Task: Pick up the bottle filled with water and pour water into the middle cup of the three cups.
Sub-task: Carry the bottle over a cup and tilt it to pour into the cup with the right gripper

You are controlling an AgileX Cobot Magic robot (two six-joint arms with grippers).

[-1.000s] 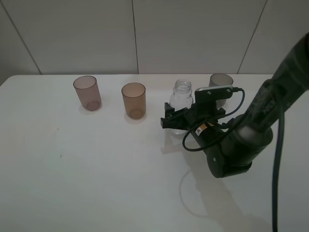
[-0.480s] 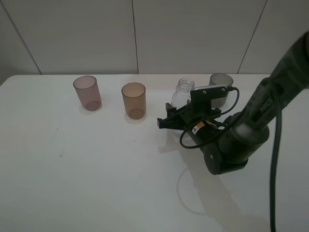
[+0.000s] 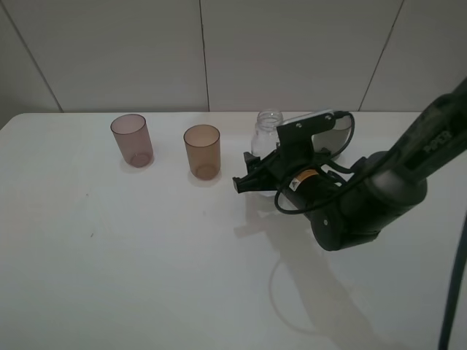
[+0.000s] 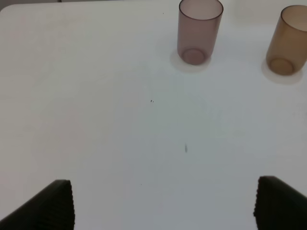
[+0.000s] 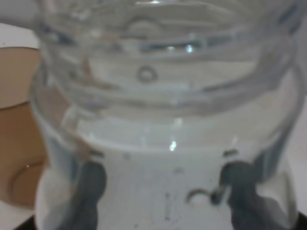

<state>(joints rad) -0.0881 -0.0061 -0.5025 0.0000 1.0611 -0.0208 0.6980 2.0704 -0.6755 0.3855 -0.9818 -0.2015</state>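
Note:
My right gripper (image 3: 253, 173) is shut on the clear bottle (image 3: 267, 130), holding it upright just right of the amber middle cup (image 3: 202, 151). The bottle's base is hidden behind the gripper. In the right wrist view the bottle (image 5: 168, 120) fills the frame with water in it, dark fingers (image 5: 91, 189) show through it, and the amber cup (image 5: 19, 120) sits behind it. The pinkish-mauve cup (image 3: 132, 140) stands furthest left. The dark grey cup (image 3: 334, 137) is mostly hidden behind the right arm. My left gripper (image 4: 165, 206) is open over bare table, well short of the pinkish-mauve cup (image 4: 198, 29) and the amber cup (image 4: 289, 40).
The white table (image 3: 146, 255) carries only the cups and the bottle. A tiled wall (image 3: 219, 51) rises behind its far edge. The right arm (image 3: 365, 204) and its cable reach in from the right.
My right gripper has moved left and up with the bottle, away from the dark grey cup and closer to the amber cup. The cups have not moved.

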